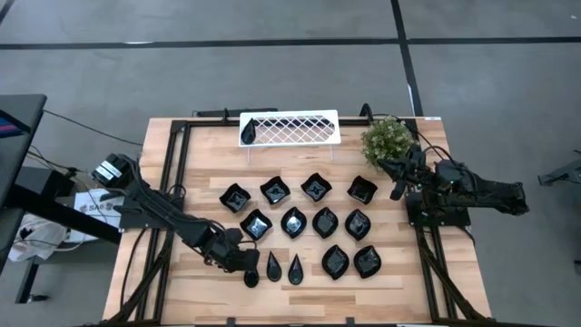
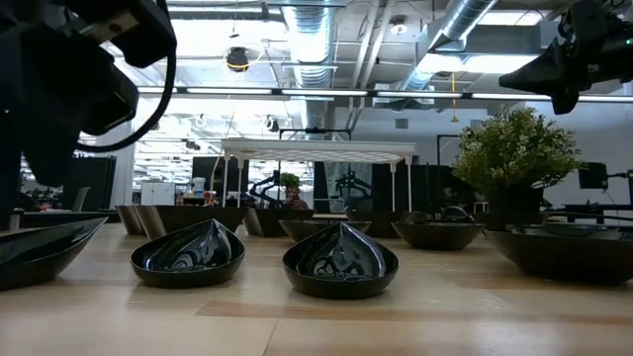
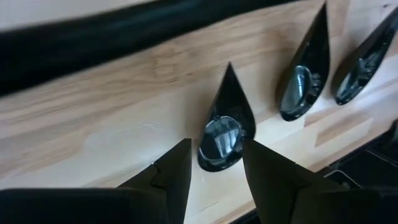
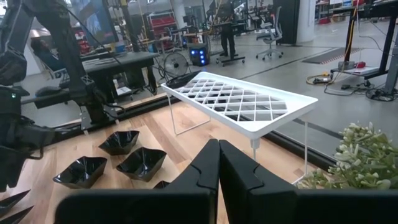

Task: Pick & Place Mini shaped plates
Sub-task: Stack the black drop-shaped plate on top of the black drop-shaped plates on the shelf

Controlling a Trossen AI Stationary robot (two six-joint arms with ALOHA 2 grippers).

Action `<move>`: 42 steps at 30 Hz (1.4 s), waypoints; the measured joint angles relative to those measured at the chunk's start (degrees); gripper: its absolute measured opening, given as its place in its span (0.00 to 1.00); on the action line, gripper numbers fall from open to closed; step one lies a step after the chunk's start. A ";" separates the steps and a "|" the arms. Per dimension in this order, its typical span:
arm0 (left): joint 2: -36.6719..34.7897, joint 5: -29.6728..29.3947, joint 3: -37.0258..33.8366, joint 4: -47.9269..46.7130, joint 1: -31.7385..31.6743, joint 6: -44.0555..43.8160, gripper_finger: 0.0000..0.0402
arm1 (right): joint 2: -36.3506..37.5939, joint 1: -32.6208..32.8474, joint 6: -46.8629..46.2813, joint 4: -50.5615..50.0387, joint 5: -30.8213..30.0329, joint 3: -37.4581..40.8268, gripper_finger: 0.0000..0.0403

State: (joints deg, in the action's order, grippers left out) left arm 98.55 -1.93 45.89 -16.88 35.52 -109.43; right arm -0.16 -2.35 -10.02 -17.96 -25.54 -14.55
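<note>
Left end effector (image 3: 214,165) poised over a teardrop plate (image 3: 224,127) at the counter's (image 1: 182,282) near edge.
Its fingers stand apart, straddling the plate's round end; three teardrop plates lie there. Right end effector (image 4: 219,163) is closed, empty.

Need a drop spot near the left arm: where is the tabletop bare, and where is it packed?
Bare wood: between the left gripper and the table's left edge, and between the white rack and the first plate row. The plate rows through the middle are crowded; the plant fills the right corner.
</note>
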 joint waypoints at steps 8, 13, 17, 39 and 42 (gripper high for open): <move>0.40 0.00 0.00 0.13 -2.00 0.62 0.36 | 0.00 0.01 0.00 -0.04 0.00 0.00 0.00; 0.92 0.36 0.00 -0.17 -3.38 4.24 0.36 | 0.02 0.02 0.00 -0.02 0.00 -0.02 0.00; 0.91 0.48 0.02 -0.60 -3.25 4.59 0.36 | 0.01 0.01 0.00 -0.02 0.00 -0.01 0.00; 4.96 2.44 -1.03 2.52 -2.96 3.96 0.36 | 0.00 0.00 0.02 0.00 0.00 -0.01 0.00; 5.28 2.62 -0.92 2.86 -2.96 3.96 0.36 | 0.01 0.01 0.02 0.02 0.00 -0.01 0.00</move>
State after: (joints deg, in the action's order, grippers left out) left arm 103.83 0.69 44.97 -14.02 32.56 -105.47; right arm -0.15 -2.34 -10.00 -17.93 -25.54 -14.56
